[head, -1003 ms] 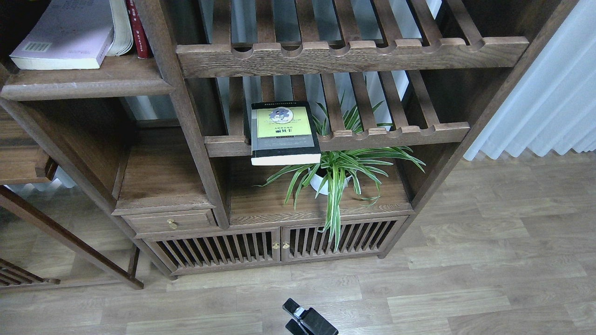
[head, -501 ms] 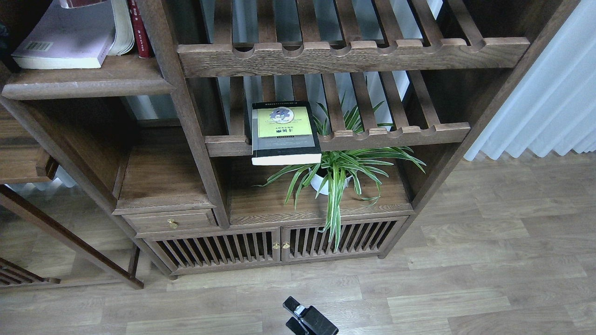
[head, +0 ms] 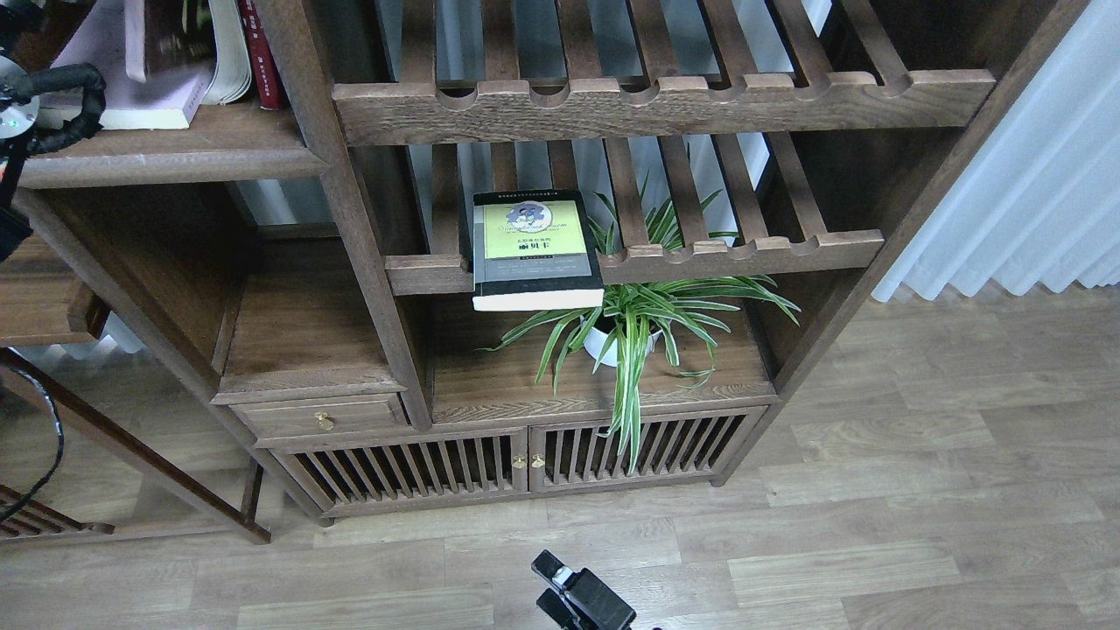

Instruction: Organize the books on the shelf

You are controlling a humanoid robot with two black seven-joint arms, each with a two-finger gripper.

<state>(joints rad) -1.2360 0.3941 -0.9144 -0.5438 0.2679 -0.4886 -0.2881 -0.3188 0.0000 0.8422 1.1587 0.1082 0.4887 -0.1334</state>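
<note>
Take the shelf (head: pixel 166 149) at upper left as your landmark. On it lies the lavender book (head: pixel 131 96), flat, with the maroon book (head: pixel 260 52) standing at its right end against the upright post. The black-and-yellow book (head: pixel 535 249) sits well to the right of and below the shelf, flat on a slatted rack (head: pixel 744 254), its near edge overhanging the spider plant (head: pixel 630 332). Your left arm (head: pixel 44 87) enters just off the shelf's left end, cable-wrapped; you cannot tell its gripper's opening or whether it has hold of anything. Your right gripper (head: pixel 560 586) hangs far below, near the floor, fingers slightly parted, holding nothing.
</note>
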